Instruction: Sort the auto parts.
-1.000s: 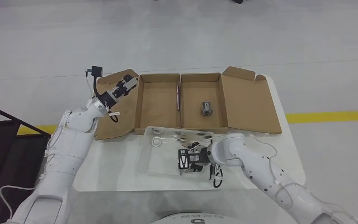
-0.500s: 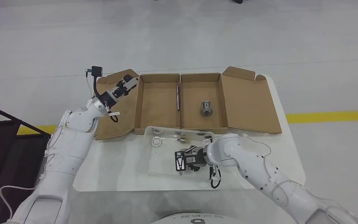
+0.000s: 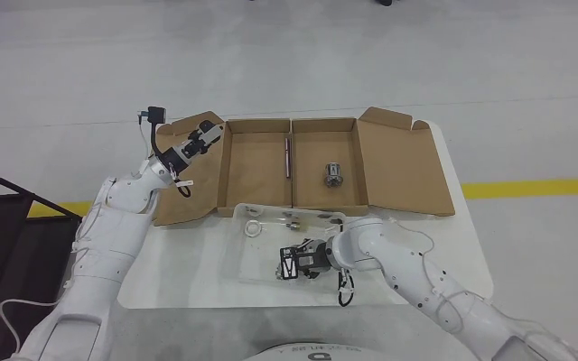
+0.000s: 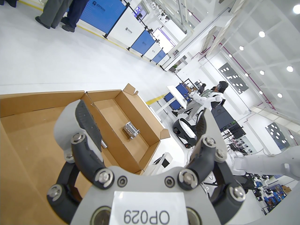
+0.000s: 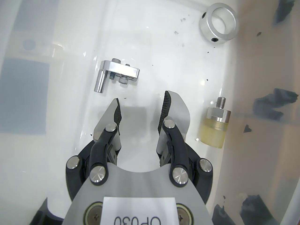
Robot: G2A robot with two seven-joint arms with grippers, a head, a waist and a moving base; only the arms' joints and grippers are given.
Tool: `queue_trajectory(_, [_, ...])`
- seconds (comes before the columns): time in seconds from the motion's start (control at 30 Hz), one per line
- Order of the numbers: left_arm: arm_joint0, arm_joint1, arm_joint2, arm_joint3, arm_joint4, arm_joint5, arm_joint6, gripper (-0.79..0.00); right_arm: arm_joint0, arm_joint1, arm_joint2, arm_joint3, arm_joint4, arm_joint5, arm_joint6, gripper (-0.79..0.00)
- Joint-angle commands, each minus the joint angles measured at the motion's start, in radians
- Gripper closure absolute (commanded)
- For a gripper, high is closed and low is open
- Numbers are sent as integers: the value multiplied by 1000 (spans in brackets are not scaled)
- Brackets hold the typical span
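Three parts lie in the clear tray [image 5: 168, 54]: bracket [image 5: 116, 75], ring [image 5: 219, 24], bolt [image 5: 216, 127]. My right tool [image 5: 142, 99] hovers open and empty beside the bracket; my left tool [image 4: 143, 108] hangs open, empty, over the box flap [image 3: 185, 194].

I log cardboard box [image 3: 256, 183] at back of surface [image 3: 181, 262] | rod [image 3: 288, 156] in left compartment, along divider | metal block [image 3: 332, 174] in right compartment | tray [image 3: 257, 263] in front of box | inside tray, apart: shaft collar [image 5: 218, 25], bracket [image 5: 117, 74], threaded stud [image 5: 215, 125] | right pincer [image 5: 141, 98] in tray near bracket
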State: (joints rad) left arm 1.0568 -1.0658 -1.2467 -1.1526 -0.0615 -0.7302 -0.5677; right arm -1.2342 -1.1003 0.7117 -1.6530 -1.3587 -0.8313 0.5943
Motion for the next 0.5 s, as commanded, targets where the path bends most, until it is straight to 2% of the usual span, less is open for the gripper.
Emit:
queue_trajectory(0.0, [0,0,0,0,0,0,0,-785,-1,-1,-7,-1,-10,2,-4,-416])
queue_trajectory(0.13, [0,0,0,0,0,0,0,-785,-2,-2,-19,-6,-21,3,-15,-437])
queue_trajectory(0.47, [0,0,0,0,0,0,0,-785,8,-7,-35,-19,-4,12,-29,-388])
